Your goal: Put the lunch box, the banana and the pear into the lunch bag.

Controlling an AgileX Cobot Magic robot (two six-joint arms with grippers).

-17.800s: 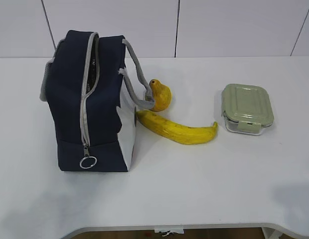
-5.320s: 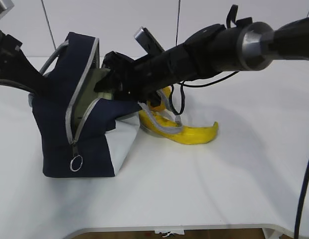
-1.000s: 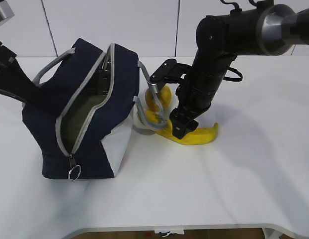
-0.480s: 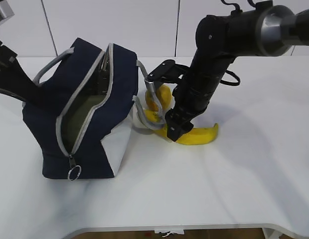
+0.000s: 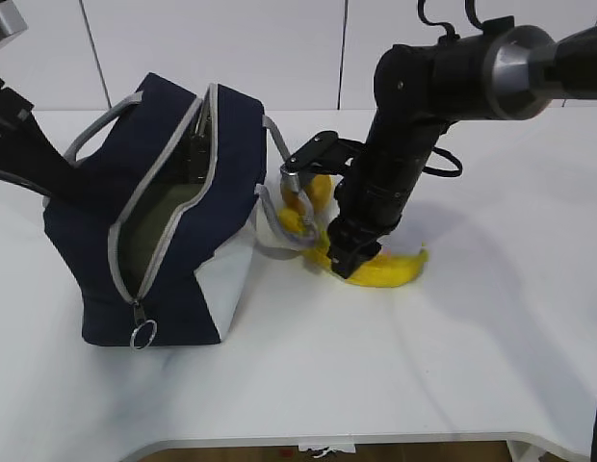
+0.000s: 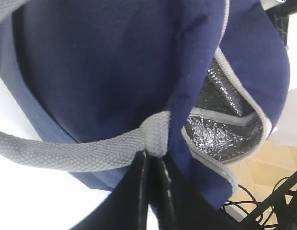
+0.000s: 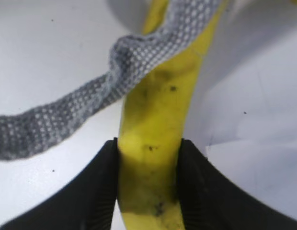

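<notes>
The bag (image 5: 154, 221) sits on the left part of the white table (image 5: 395, 375), leaning back, with its zipper open wide so the green inside shows. In front of it and to the right there is lots of bare table, all the way to the near edge. The left tool (image 6: 151, 184) is pinched shut on one grey handle (image 6: 86, 151) of the bag, at the spot where the strap meets the blue cloth, and shiny silver lining shows in the opening. The right tool (image 5: 345, 252) has its two black fingers (image 7: 98, 187) pressed on both sides of the banana (image 5: 390, 271), so it is gripping it. The banana is just right of the bag, low over the table; I cannot tell if it still touches the table. The other grey handle hangs over the banana and lies across it. The pear (image 5: 313, 191) is right behind the banana, close to the bag's side, partly hidden by the arm. I count one bag, one banana, one pear and two handles. The lunch box may be inside the bag, but the opening is too dark to be sure. No words or labels can be read on anything.
</notes>
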